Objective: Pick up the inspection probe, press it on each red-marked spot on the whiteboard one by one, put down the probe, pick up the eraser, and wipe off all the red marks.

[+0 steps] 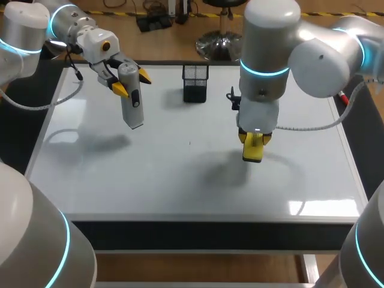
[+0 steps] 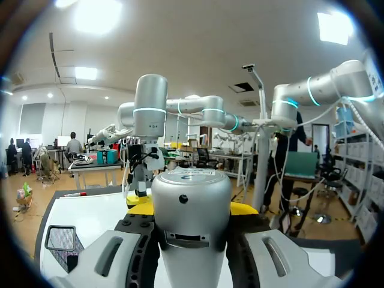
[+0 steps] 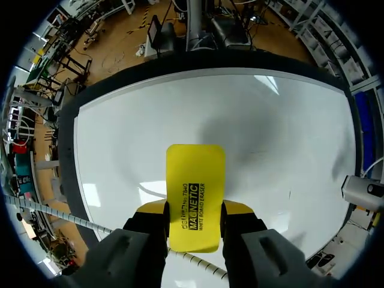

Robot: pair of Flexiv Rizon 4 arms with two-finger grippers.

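Head view: left jaws clamp the grey probe (image 1: 132, 99) above the whiteboard (image 1: 180, 174) at ten o'clock; right jaws pinch the yellow eraser (image 1: 252, 150) at three. The mesh holder (image 1: 195, 82) stands at twelve, its contents unclear. Left wrist view: the probe (image 2: 191, 222) is gripped from both sides. Right wrist view: the eraser (image 3: 195, 195) is held narrowly over the whiteboard (image 3: 276, 138).

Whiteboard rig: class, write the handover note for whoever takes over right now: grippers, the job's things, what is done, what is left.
Left gripper: shut on the probe, held up over the whiteboard's far left.
Right gripper: shut on the eraser, over the board's right middle; contact unclear.
Done: both tools picked up; no red marks show on the board.
Left: probe not yet put down; check the board for leftover marks and wipe any you find.
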